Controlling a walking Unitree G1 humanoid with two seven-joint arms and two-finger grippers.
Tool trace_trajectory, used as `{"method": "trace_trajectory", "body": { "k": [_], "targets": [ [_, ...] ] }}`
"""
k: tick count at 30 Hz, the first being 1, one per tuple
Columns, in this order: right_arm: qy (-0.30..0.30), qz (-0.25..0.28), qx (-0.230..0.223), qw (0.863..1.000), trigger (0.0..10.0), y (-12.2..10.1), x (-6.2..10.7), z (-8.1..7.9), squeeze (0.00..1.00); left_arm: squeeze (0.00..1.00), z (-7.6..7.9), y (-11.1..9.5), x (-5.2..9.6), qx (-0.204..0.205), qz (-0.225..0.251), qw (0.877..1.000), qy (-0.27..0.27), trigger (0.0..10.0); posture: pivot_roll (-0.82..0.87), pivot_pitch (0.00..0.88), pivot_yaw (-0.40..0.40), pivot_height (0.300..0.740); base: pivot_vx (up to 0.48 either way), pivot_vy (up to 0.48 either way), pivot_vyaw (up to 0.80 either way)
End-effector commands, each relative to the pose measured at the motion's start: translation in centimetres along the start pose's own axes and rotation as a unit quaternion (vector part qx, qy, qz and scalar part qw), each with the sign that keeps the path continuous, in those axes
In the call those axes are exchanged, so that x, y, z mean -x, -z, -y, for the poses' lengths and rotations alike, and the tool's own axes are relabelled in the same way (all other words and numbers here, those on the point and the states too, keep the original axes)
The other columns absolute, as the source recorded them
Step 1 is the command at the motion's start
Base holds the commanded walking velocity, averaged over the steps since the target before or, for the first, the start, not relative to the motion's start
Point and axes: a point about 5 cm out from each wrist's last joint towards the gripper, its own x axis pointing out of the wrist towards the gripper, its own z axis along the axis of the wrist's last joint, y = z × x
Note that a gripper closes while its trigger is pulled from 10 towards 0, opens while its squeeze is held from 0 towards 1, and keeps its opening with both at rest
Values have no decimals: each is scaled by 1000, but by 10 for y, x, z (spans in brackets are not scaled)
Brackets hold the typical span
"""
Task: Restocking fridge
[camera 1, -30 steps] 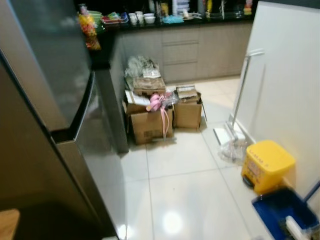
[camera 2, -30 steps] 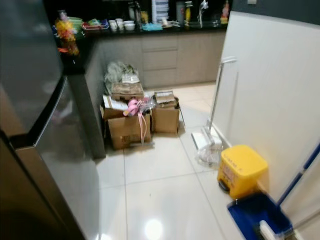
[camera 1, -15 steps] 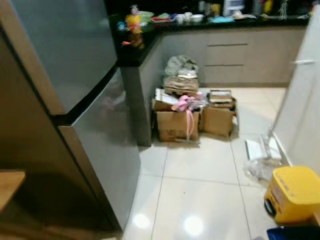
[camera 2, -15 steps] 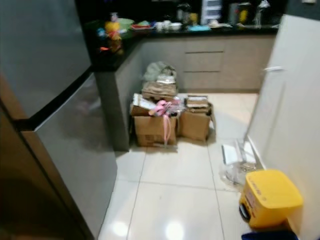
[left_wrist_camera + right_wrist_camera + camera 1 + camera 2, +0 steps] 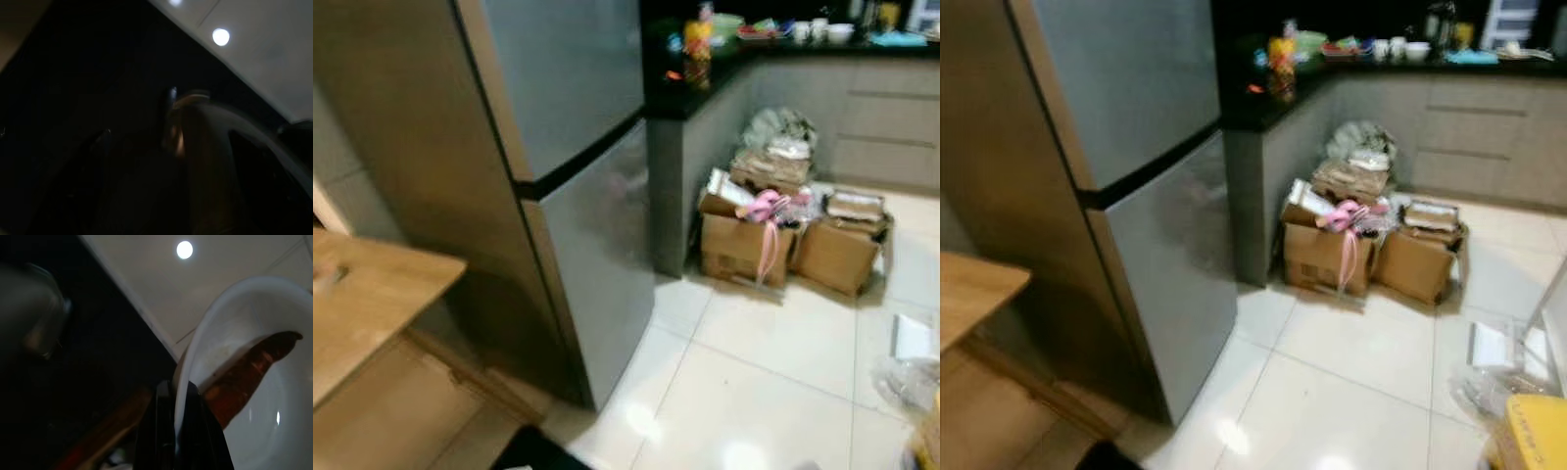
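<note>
Though dim and blurred, the right claw (image 5: 175, 431) pinches a white bowl's (image 5: 254, 431) rim.

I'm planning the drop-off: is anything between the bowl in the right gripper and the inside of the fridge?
Yes. The right gripper pinches the white bowl by its rim, but both doors of the fridge are closed.

Brushed-metal fridge (image 5: 578, 108), glossy pale floor tiles (image 5: 773, 392), cardboard boxes (image 5: 739, 250), matt wooden table (image 5: 372, 294), smooth white bowl (image 5: 264, 431)
</note>
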Motion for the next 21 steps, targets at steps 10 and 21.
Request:
{"method": "trace_trajectory", "body": {
  "k": [10,21],
  "targets": [
    [4,27,13,1000,10000,-11,0,0,0,0,-8,-1,1,0,-3,1000,-1,10000,-82,0,31,740,0,-182,514],
    [-9,12,11,1000,10000,0,0,-9,0,0,-9,-1,1,13,2,1000,-15,10000,-85,0,32,740,0,-127,0]
  ]
}}
